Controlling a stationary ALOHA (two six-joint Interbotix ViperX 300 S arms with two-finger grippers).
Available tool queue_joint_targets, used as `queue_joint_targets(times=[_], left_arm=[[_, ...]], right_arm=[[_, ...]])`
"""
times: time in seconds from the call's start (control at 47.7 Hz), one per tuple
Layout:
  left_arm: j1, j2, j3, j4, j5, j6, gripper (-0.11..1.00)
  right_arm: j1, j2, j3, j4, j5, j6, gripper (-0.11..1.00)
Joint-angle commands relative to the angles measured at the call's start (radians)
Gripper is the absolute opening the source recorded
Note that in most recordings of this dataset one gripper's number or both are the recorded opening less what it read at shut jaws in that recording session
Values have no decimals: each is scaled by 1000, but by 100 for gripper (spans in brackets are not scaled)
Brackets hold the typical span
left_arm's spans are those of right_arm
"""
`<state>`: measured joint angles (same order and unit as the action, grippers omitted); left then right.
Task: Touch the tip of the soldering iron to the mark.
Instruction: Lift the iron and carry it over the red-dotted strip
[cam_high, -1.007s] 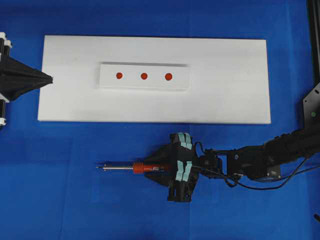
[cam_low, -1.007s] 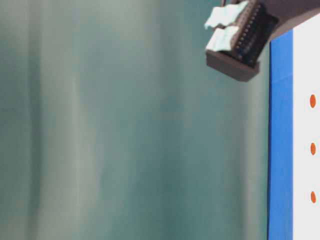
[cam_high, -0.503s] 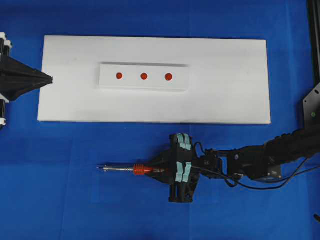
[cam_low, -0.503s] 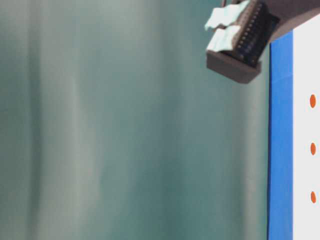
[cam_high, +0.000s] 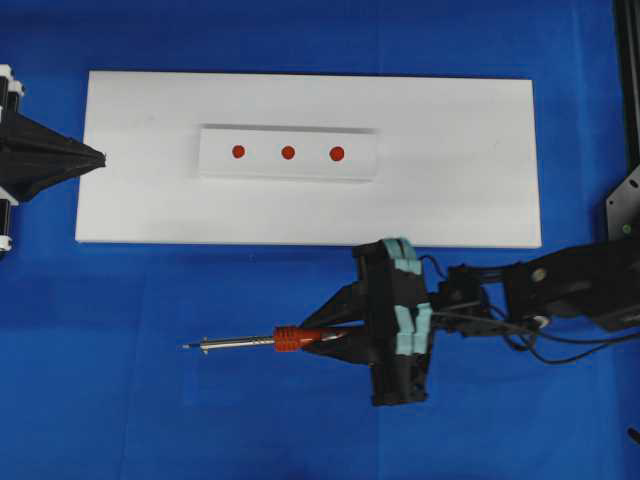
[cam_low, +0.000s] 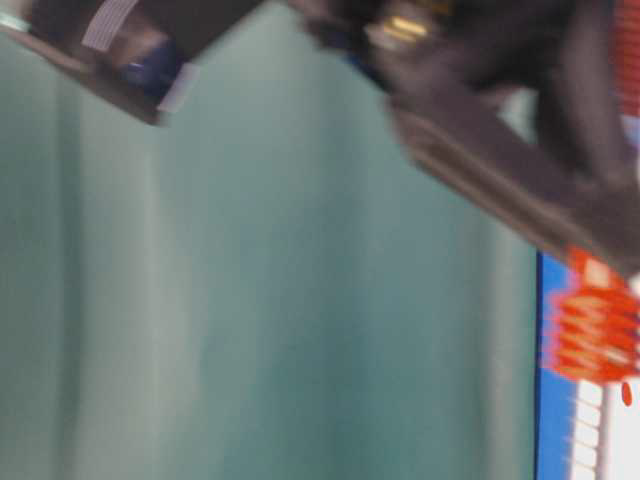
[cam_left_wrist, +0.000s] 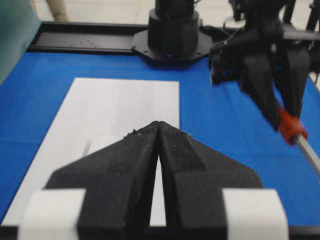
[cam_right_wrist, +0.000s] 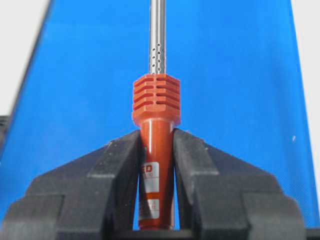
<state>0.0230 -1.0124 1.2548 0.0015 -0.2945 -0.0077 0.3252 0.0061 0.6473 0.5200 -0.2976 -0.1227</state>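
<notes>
The soldering iron (cam_high: 290, 339) has a red-orange handle and a thin metal shaft pointing left. Its tip (cam_high: 188, 346) hangs over the blue cloth, well below the white board. My right gripper (cam_high: 335, 336) is shut on the handle. In the right wrist view the fingers clamp the soldering iron (cam_right_wrist: 155, 102) just behind its ribbed collar, where the right gripper (cam_right_wrist: 156, 133) meets it. Three red marks sit in a row on a small white plate (cam_high: 288, 153). My left gripper (cam_high: 100, 157) is shut and empty at the board's left edge, also seen as the left gripper (cam_left_wrist: 158, 124).
The white board (cam_high: 450, 200) lies across the blue cloth. From table level the view is blurred, with the right arm filling the top and the red handle (cam_low: 592, 325) at the right. A black rail (cam_high: 628, 80) runs down the far right.
My right gripper has closed fully on the handle and lifted the iron. The left arm has not moved.
</notes>
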Motion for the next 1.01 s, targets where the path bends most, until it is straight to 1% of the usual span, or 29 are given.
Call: queue_joint_targets(times=[0.0, 0.126, 0.252, 0.398, 0.524, 0.65, 0.818, 0.986], left_arm=[[2, 6, -11, 0, -11, -2, 0], [2, 5, -12, 0, -14, -2, 0], [2, 5, -11, 0, -14, -3, 0], [2, 6, -11, 0, -14, -3, 0], [3, 6, -11, 0, -14, -5, 0], [2, 8, -11, 0, -14, -6, 0], [2, 9, -11, 0, -14, -6, 0], [2, 11, -11, 0, -14, -6, 0]], right_arm=[[-15, -78, -18, 0, 44, -15, 6], [-29, -112, -25, -2, 87, -34, 6], [-40, -114, -28, -2, 107, -43, 6], [-78, -118, -28, -20, 135, -66, 6], [-146, -135, -28, -40, 192, -107, 6], [-235, -156, -28, -60, 244, -158, 6], [-357, -169, -29, -67, 307, -235, 6], [-459, -169, -41, -67, 357, -299, 6]])
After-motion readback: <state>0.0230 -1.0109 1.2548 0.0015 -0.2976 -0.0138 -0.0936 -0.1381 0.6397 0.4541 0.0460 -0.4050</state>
